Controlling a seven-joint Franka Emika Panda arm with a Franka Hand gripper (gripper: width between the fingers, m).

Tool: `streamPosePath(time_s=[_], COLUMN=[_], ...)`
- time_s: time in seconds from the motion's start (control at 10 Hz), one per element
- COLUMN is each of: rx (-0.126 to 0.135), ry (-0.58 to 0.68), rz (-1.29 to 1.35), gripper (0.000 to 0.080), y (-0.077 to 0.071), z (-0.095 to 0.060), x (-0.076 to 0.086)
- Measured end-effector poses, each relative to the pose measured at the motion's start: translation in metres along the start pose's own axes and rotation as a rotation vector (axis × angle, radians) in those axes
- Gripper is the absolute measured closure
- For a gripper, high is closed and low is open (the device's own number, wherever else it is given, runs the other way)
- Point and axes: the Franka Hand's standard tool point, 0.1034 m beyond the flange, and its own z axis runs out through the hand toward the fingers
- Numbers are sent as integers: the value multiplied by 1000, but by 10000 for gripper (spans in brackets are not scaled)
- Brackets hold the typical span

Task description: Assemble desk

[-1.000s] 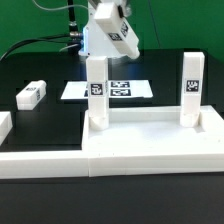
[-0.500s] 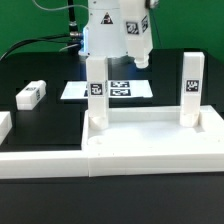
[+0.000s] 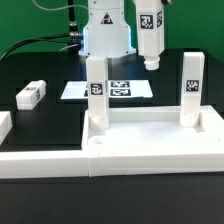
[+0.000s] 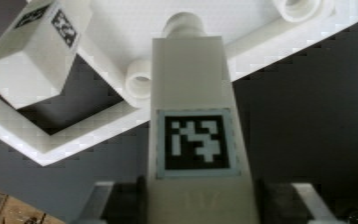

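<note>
The white desk top (image 3: 150,128) lies at the front of the exterior view. Two white tagged legs stand upright in its sockets, one at the left (image 3: 96,90) and one at the right (image 3: 191,85). My gripper (image 3: 148,14) is high above the back of the desk top, between the two standing legs. It is shut on a third leg (image 3: 151,40), which hangs vertically. In the wrist view the held leg (image 4: 197,130) with its tag fills the middle between my gripper's (image 4: 199,203) fingers. The desk top's rim (image 4: 87,135) and a standing leg (image 4: 34,50) lie beyond it.
A loose tagged leg (image 3: 32,94) lies on the black table at the exterior view's left. A white piece (image 3: 3,125) sits at the far left edge. The marker board (image 3: 116,89) lies behind the desk top. A low white border wall (image 3: 40,165) runs along the front.
My gripper has moved up and toward the exterior view's right with the leg held in it. The desk top and its two standing legs have not moved.
</note>
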Motion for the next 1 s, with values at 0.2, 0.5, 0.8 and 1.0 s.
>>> streamPosePath(time_s=[0.2,0.5,0.8,1.0], rx=[12,-14,8,130], ry=[59,31,6,1], rz=[-191,-250,-230,-310], gripper=[512,512,512,512], y=[-38,-57,-60,-45], z=[8,10,11,17], x=[6,-4,-6,11])
